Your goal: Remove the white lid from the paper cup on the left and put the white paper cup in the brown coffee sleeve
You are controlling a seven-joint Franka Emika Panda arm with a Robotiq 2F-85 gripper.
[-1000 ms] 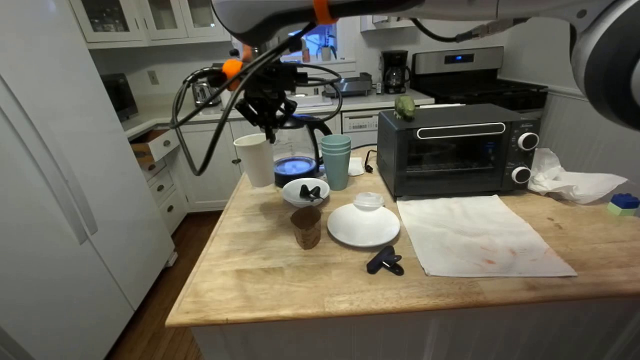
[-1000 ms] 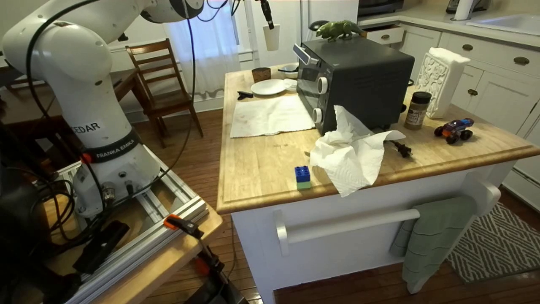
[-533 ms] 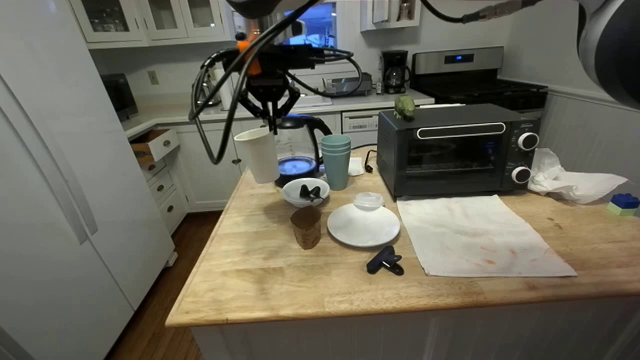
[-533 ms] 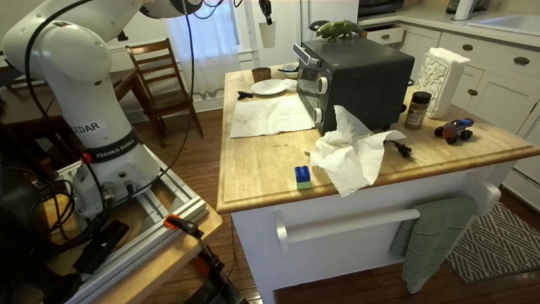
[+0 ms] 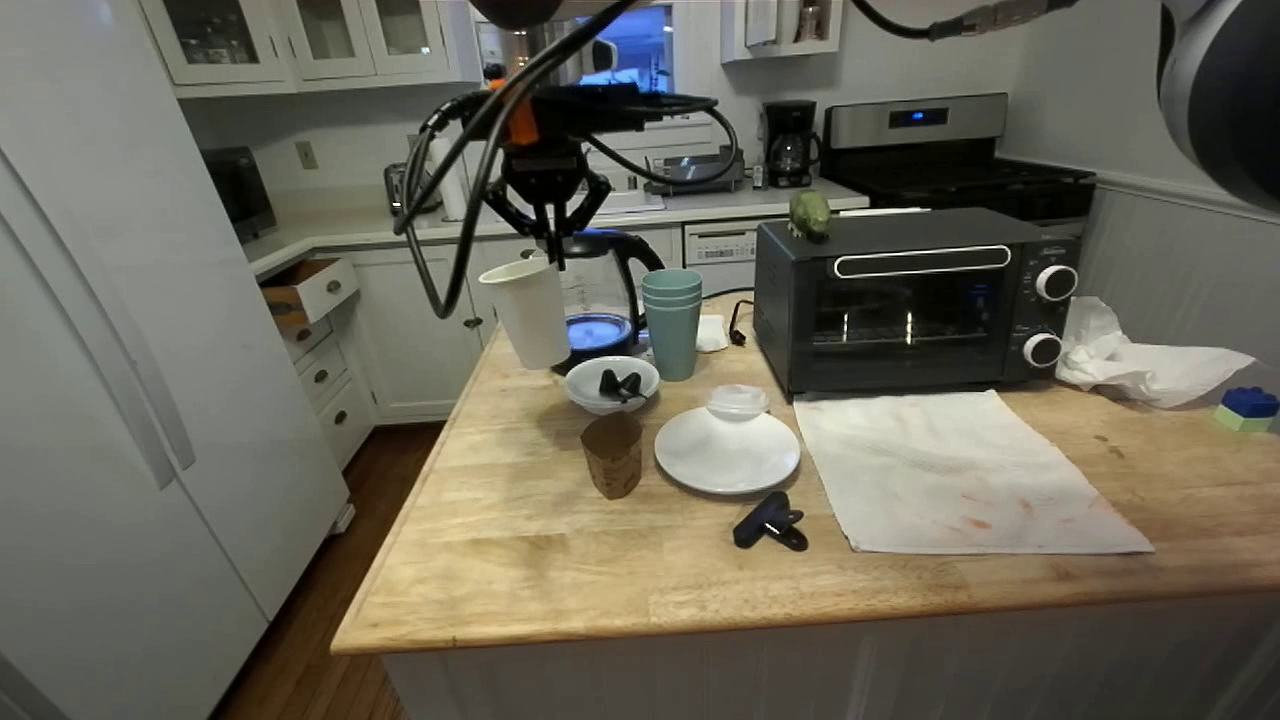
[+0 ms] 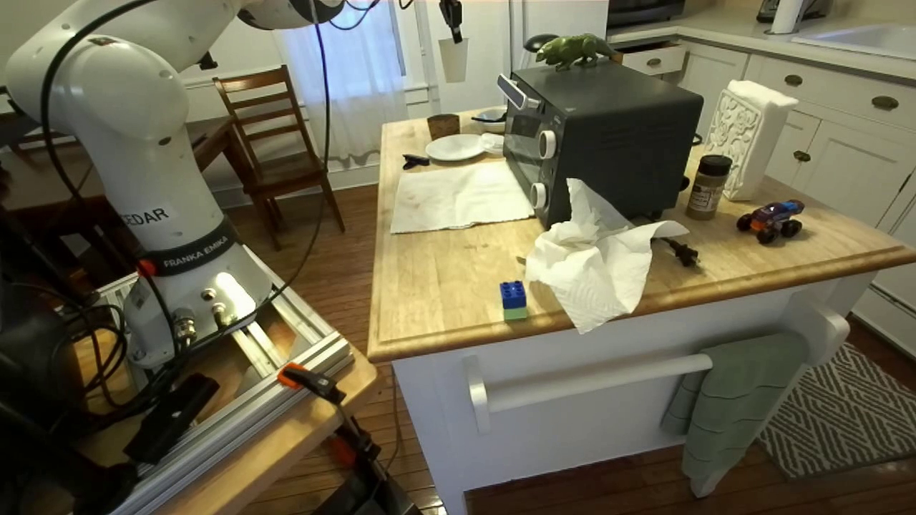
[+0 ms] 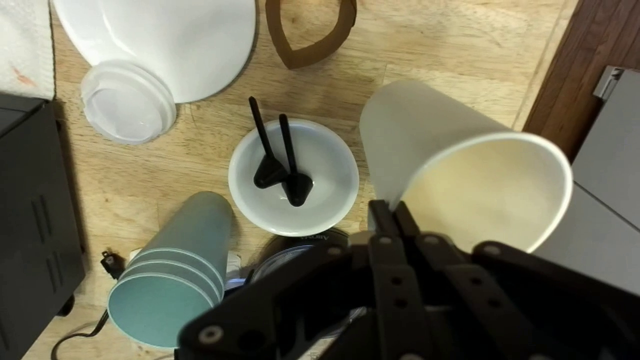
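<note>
My gripper point(image 5: 556, 260) is shut on the rim of the white paper cup point(image 5: 525, 318), one finger inside and one outside. It holds the cup in the air, open mouth up and slightly tilted. The gripper point(image 7: 392, 207) and cup point(image 7: 400, 135) also show in the wrist view, and the cup point(image 6: 454, 61) hangs over the table's far end in an exterior view. The brown coffee sleeve point(image 5: 613, 470) stands on the table, nearer that camera than the cup; it shows in the wrist view point(image 7: 312, 52). The white lid point(image 5: 738, 402) lies off the cup, against the plate's edge point(image 7: 125, 107).
A white plate point(image 5: 728, 455) lies beside the sleeve. A white bowl point(image 5: 612, 385) with black scoops, stacked green tumblers point(image 5: 673, 330) and a glass kettle point(image 5: 598, 300) stand near the cup. A black clip point(image 5: 770, 522), a paper towel point(image 5: 960, 480) and a toaster oven point(image 5: 910, 300) are further right.
The gripper has swung more upright and moved a little right with the cup in an exterior view. The cup leans slightly more. The sleeve, lid and plate have not moved.
</note>
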